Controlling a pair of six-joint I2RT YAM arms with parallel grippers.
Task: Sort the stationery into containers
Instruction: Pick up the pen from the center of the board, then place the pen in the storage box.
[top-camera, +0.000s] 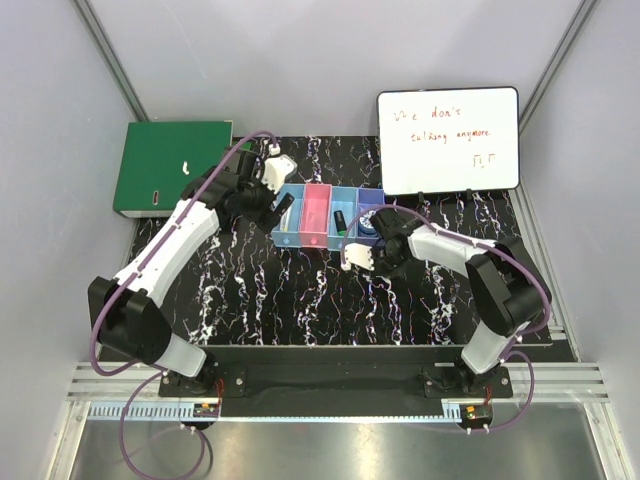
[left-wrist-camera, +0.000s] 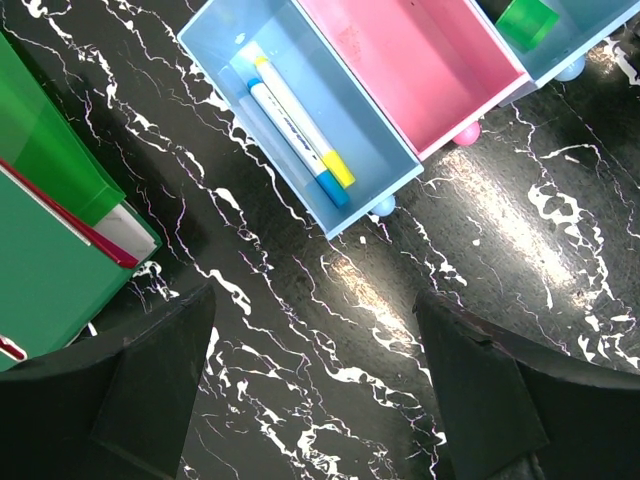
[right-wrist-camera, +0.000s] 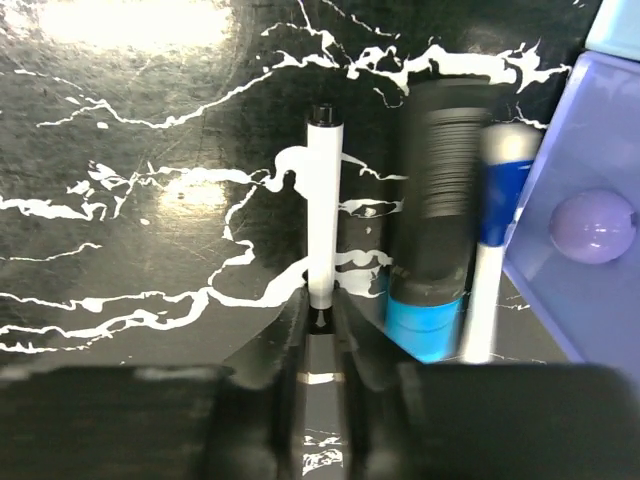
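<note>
My right gripper (right-wrist-camera: 322, 305) is shut on the near end of a thin white pen (right-wrist-camera: 322, 200) that lies on the black marble table. Just right of it lie a black marker with a blue band (right-wrist-camera: 436, 200) and a blue-and-white pen (right-wrist-camera: 495, 230), beside the purple bin (right-wrist-camera: 600, 130). In the top view this gripper (top-camera: 352, 256) sits just in front of the containers (top-camera: 316, 205). My left gripper (left-wrist-camera: 315, 400) hangs open and holds nothing, close to the leftmost light blue bin (left-wrist-camera: 385, 150), which holds a yellow-capped marker (left-wrist-camera: 300, 120) and a blue-capped marker (left-wrist-camera: 290, 145). The pink bin (left-wrist-camera: 420, 60) looks bare.
The green binder (top-camera: 170, 165) lies at the back left, close beside my left gripper (top-camera: 283, 207). A whiteboard with red writing (top-camera: 448, 140) stands at the back right. The third bin holds a dark marker with green on it (top-camera: 340, 221).
</note>
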